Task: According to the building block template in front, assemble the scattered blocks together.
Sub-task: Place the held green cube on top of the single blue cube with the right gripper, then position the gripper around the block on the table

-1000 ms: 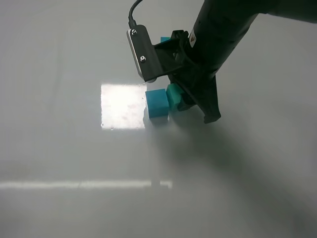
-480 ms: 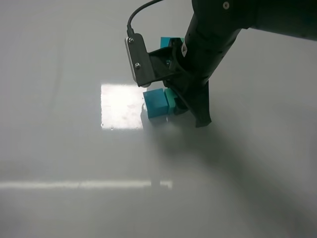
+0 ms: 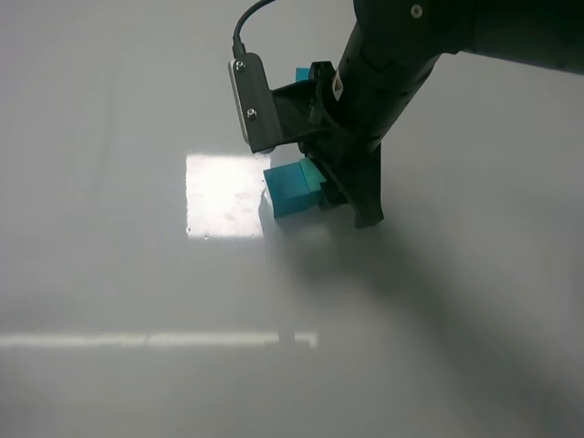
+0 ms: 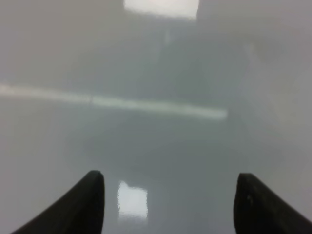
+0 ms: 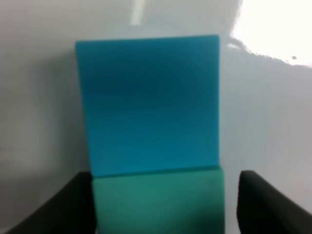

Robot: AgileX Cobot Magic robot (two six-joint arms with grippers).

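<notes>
The blocks (image 3: 294, 188), a matte cyan-blue cube (image 5: 148, 105) and teal-green cube (image 5: 158, 200), are sitting flush on the glossy grey desk (image 3: 109, 274), seemingly joined and awaiting release, the right claw (image 3: 334, 195) straddling the green one, whether clamping it I cannot tell, the left claw (image 4: 170, 204) hanging wide, empty.

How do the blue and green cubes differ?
The blue cube is cyan, the green cube teal. The green cube sits between the fingers of the right gripper; the blue cube lies beyond their tips. In the high view the blue cube shows fully, the green cube partly. Both plain, flush together.
</notes>
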